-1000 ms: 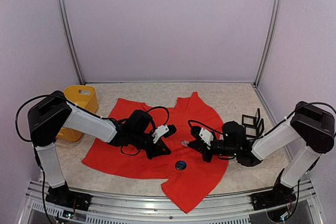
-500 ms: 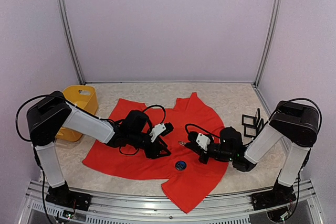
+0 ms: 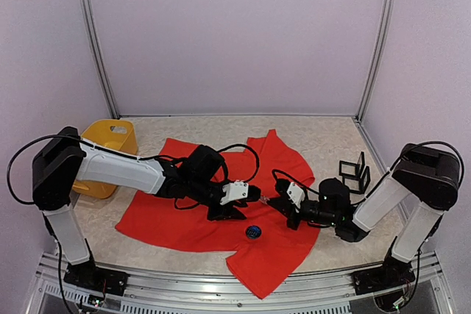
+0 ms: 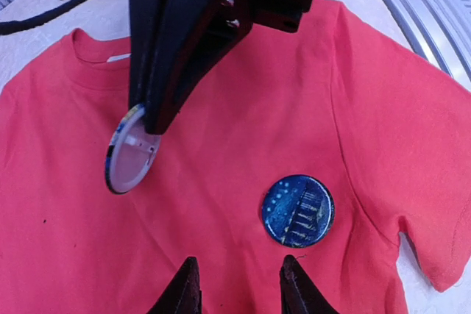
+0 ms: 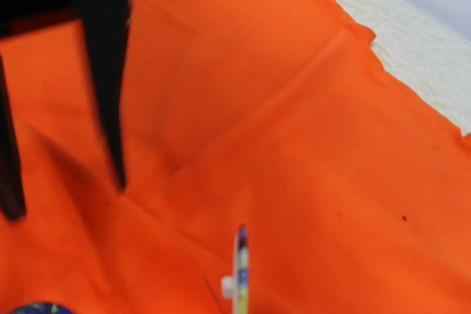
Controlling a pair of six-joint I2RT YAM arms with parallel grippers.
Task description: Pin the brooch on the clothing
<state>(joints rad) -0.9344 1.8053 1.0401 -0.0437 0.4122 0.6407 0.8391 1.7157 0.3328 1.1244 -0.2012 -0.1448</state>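
The red T-shirt [image 3: 213, 218] lies spread on the table. A blue round brooch [image 3: 253, 232] lies flat on it, and also shows in the left wrist view [image 4: 298, 209]. My right gripper [image 3: 272, 200] is shut on a second round brooch [image 4: 131, 154], held edge-on just above the shirt. In the right wrist view this held brooch [image 5: 241, 270] shows as a thin upright disc. My left gripper [image 4: 239, 286] is open and empty, its tips low over the shirt just short of the blue brooch. The two grippers face each other at the shirt's middle.
A yellow bin [image 3: 110, 141] stands at the far left by the shirt's edge. A small black frame stand [image 3: 355, 170] sits at the right. Metal posts rise at the back corners, and a rail runs along the near edge.
My left arm has raised its gripper a little at the shirt's middle beside the blue brooch. My right gripper, still holding the brooch, moved slightly left and back again.
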